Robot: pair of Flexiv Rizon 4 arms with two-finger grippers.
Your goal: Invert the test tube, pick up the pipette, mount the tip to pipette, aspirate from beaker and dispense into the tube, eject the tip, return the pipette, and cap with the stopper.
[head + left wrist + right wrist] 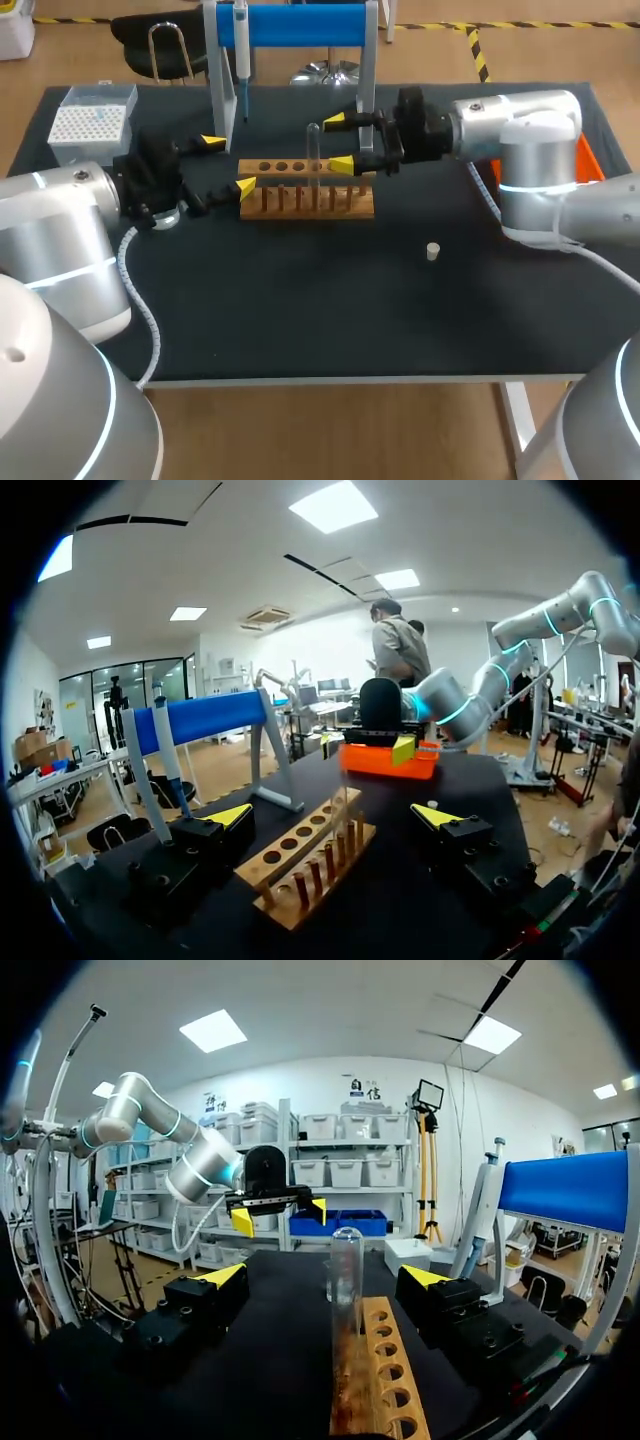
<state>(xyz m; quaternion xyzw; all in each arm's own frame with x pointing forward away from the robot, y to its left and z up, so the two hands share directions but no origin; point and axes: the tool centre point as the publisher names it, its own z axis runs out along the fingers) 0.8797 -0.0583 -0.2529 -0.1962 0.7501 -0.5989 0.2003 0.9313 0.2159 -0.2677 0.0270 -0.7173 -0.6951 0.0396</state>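
Note:
A clear test tube (313,150) stands upright in the wooden rack (305,200) at mid-table, its rounded end up. My right gripper (337,143) is open at the rack's right end. In the right wrist view the test tube (346,1275) rises between its spread fingers, touching neither. My left gripper (229,165) is open at the rack's left end, with the rack (310,865) lying ahead of and below its fingertips (230,815). The pipette (241,60) hangs on the blue stand (300,25) behind. A small pale stopper (433,251) lies on the mat to the right.
A white tip box (92,122) sits at the back left corner. An orange tray (590,160) lies behind my right arm. The stand's legs (368,60) rise just behind the rack.

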